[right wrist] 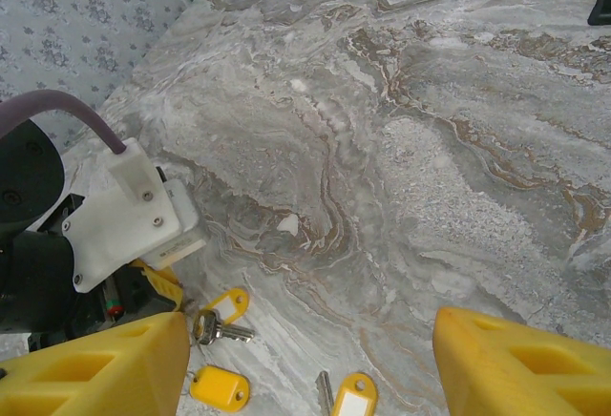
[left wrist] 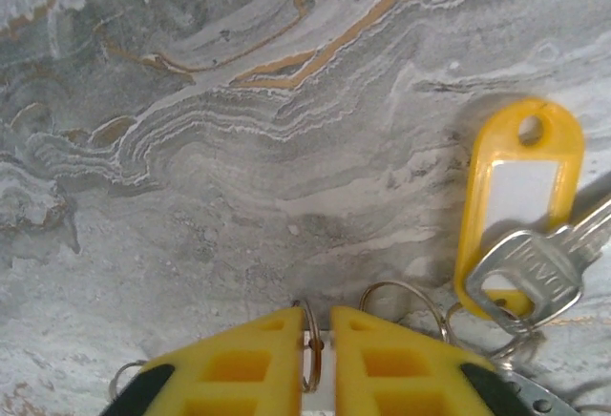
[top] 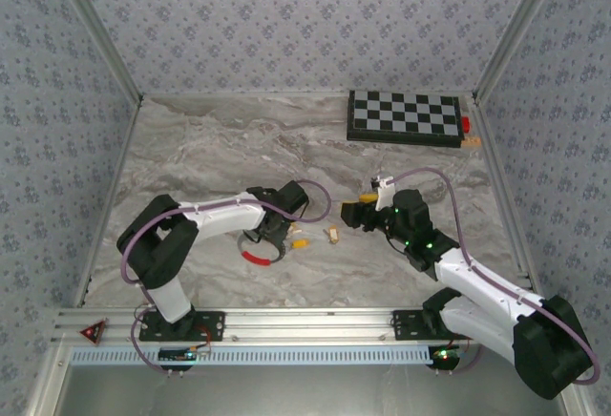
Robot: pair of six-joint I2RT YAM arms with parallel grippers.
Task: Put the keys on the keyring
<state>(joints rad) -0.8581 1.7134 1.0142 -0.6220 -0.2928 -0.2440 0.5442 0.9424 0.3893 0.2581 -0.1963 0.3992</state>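
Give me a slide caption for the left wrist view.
Left tool pinching a thin metal ring beside a yellow-tagged key on marble table.

Lying flat on the marble, near but apart: yellow key with silver blade, another yellow key. Just left, keyring, grey part pinched, red arc toward near edge

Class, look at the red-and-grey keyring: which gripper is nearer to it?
Left. The left gripper is on the keyring, fingers closed on its thin wire. The right gripper hangs open farther right, beyond the keys.
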